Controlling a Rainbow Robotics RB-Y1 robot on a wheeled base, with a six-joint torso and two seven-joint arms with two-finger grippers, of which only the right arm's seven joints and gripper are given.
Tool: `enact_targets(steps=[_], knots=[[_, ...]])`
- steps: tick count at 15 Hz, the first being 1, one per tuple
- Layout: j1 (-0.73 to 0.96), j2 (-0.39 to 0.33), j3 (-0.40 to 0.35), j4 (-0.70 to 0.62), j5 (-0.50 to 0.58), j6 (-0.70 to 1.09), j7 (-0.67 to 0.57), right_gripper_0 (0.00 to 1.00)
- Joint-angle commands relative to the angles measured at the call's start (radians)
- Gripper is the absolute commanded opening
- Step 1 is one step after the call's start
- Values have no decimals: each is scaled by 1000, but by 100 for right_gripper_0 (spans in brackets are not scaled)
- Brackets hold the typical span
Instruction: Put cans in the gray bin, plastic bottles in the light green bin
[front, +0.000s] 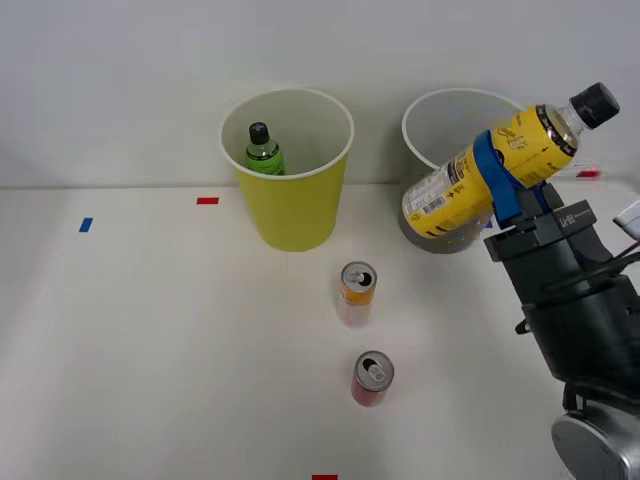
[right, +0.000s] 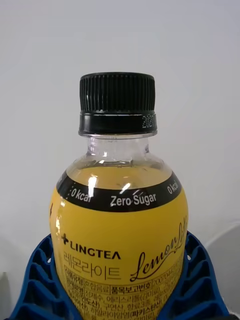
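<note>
One bottle, the green one (front: 264, 150), already lay inside the light green bin (front: 291, 215), so you were on the second: the yellow bottle (front: 490, 165) was clamped between the blue fingers (right: 35, 290) of your right tool (front: 505, 180), lifted clear of the tabletop (front: 150, 340) and tilted, cap up and away from the robot. It hung in front of the gray bin (front: 425, 115), which was the wrong one for it. Both cans, the orange can (front: 357, 290) and the red can (front: 372, 377), stood upright on the tabletop, untouched, nearer the robot than the bins. Your next move, as I judged it, called for carrying the bottle leftward over the light green bin's rim before loosening the grip; letting go where you were risked a drop into the gray bin.
</note>
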Motion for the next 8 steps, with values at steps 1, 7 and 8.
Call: enact_targets(steps=[1,7,8], knots=[[-105,73,3,-2,19,130,8,0],[-344,303,-9,0,51,485,35,0],[-372,356,-18,0,60,535,43,0]])
